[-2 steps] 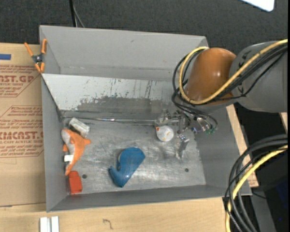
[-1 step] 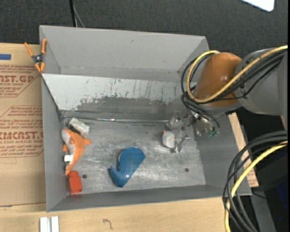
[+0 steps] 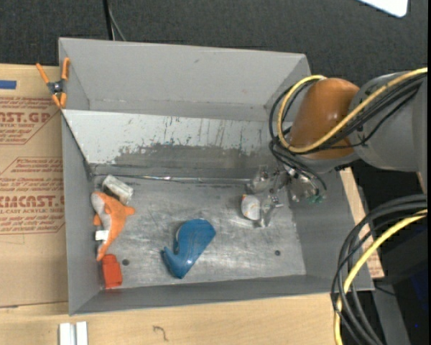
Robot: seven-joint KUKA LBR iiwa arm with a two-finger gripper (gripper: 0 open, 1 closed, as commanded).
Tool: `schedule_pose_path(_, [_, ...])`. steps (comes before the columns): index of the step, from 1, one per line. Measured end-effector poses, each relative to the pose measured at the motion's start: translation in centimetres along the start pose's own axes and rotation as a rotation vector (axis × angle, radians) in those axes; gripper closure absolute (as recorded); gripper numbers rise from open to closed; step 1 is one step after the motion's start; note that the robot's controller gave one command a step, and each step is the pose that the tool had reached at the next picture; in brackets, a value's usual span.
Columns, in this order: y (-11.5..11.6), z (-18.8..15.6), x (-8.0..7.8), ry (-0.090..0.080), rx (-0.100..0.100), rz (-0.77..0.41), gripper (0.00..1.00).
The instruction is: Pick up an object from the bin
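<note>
The cardboard (image 3: 21, 157) bears red print reading "CAST.GP".

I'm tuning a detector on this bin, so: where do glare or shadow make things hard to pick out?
Camera view: even light; the blue curved object stands out clearly; pale sheen on the bin floor blends with the small whitish object beside the gripper; orange pieces sit by the darker left wall.

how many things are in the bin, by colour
blue: 1, curved blue piece
orange: 2, splayed orange piece, orange-red block
whitish: 2, pale piece at left, pale lump at right
total: 5
</note>
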State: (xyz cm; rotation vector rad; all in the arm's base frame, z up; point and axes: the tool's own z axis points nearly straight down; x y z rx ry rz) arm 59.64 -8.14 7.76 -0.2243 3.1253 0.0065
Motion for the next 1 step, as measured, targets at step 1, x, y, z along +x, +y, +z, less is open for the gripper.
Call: schedule_pose_path(1, [1.51, -18.41, 1.15, -0.002, 0.006, -0.077, 1.0])
